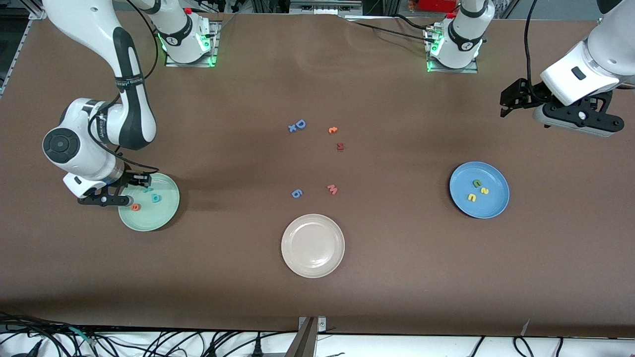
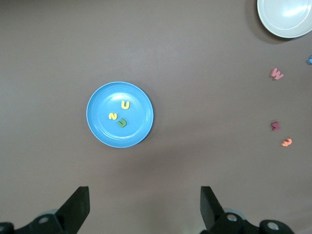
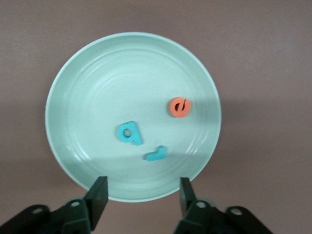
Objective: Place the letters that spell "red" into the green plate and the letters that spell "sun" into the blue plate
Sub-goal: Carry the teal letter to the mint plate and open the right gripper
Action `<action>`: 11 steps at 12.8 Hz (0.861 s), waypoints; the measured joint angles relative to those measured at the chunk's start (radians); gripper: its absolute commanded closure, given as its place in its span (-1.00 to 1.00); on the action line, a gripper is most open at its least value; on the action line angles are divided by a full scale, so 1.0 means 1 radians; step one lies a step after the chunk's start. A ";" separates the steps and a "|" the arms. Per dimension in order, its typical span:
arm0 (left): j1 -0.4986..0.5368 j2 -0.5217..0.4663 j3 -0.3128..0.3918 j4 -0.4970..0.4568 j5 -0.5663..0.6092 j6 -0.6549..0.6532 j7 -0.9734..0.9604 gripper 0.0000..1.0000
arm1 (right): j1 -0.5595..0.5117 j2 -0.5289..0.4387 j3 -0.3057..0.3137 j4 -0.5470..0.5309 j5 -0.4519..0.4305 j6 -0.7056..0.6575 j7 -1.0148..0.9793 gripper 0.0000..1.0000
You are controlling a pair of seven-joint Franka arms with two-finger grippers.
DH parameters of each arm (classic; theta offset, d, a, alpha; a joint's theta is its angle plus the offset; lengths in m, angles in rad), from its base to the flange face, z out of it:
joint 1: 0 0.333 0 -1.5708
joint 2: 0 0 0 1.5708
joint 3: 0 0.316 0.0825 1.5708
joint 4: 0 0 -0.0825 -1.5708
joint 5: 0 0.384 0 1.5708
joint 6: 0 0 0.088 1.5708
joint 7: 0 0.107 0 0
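Under the right gripper [image 3: 140, 195], the green plate [image 3: 87, 87] holds foam letters "d" [image 3: 129, 132], "r" [image 3: 156, 154] and "e" [image 3: 180, 107]. The blue plate [image 2: 100, 126] ahead of the left gripper [image 2: 145, 207] holds "u" [image 2: 125, 105], "s" [image 2: 112, 116] and "n" [image 2: 122, 123].

A high camera faced me across the table [image 1: 317, 297], my bases along its top edge, taking in all three plates. My left wrist camera looked straight down from well above the blue plate [image 2: 120, 114], also catching the cream plate [image 2: 285, 19], while my right wrist camera hung close over the green plate [image 3: 132, 117]; the front view [image 1: 149, 202] shared both plates.
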 measured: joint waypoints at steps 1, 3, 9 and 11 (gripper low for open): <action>0.000 0.000 0.000 0.000 0.000 0.000 0.000 -1.00 | 0.001 -0.002 0.000 0.008 0.022 -0.031 0.000 -0.99; 0.000 0.001 0.000 0.000 0.000 0.000 -0.001 -1.00 | 0.004 -0.011 0.000 0.035 0.038 -0.102 0.006 -0.99; 0.000 0.016 0.000 0.000 0.000 0.030 -0.002 -1.00 | 0.055 -0.036 0.002 0.183 0.043 -0.364 0.175 -0.99; 0.001 0.024 0.000 0.000 0.000 0.047 -0.002 -1.00 | 0.088 -0.036 0.003 0.221 0.043 -0.415 0.233 -1.00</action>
